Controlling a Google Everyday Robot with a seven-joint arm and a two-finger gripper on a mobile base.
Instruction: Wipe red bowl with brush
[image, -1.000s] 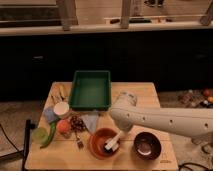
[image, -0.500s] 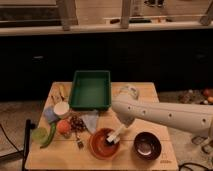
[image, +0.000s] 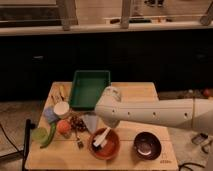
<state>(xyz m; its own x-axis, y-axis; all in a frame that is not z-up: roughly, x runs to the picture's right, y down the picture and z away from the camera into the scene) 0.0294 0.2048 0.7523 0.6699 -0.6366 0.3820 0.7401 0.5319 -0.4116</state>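
The red bowl (image: 106, 145) sits on the wooden table near its front edge, left of a dark maroon-brown bowl (image: 147, 145). The brush (image: 101, 138) lies slanted inside the red bowl, its white handle running up and to the right toward the arm, its lower end on the bowl's left inner side. My gripper (image: 106, 128) hangs at the end of the white arm just above the bowl's back rim, at the top of the brush handle. The bulky wrist covers most of the gripper.
A green tray (image: 90, 90) stands at the back of the table (image: 145, 95). To the left lie a white cup (image: 61, 109), an orange fruit (image: 63, 126), a green item (image: 44, 135) and small clutter. The arm (image: 160, 114) spans the table from the right.
The arm's end has swung to the left over the table, and the brush has shifted leftward inside the red bowl. The bowls have not moved.
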